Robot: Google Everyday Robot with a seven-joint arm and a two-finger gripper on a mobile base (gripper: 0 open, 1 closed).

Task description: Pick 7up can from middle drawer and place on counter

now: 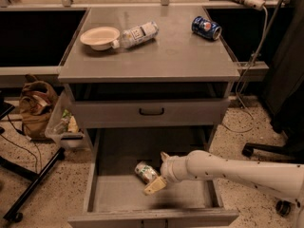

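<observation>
The 7up can (144, 171) lies on its side on the floor of the open middle drawer (118, 194), near its centre. My gripper (156, 173) reaches into the drawer from the right. It is open, with one finger (155, 185) in front of the can and the other finger (164, 156) behind it, so the can's right end sits at the mouth of the gripper. The can rests on the drawer floor. The counter (166, 51) is the grey top of the cabinet above.
On the counter are a white bowl (99, 36), a clear plastic bottle (137, 33) lying down and a blue soda can (206, 27). The shallower drawer with the black handle (151, 111) is shut above the open one. A bag (35, 106) and a bin (64, 125) stand at left.
</observation>
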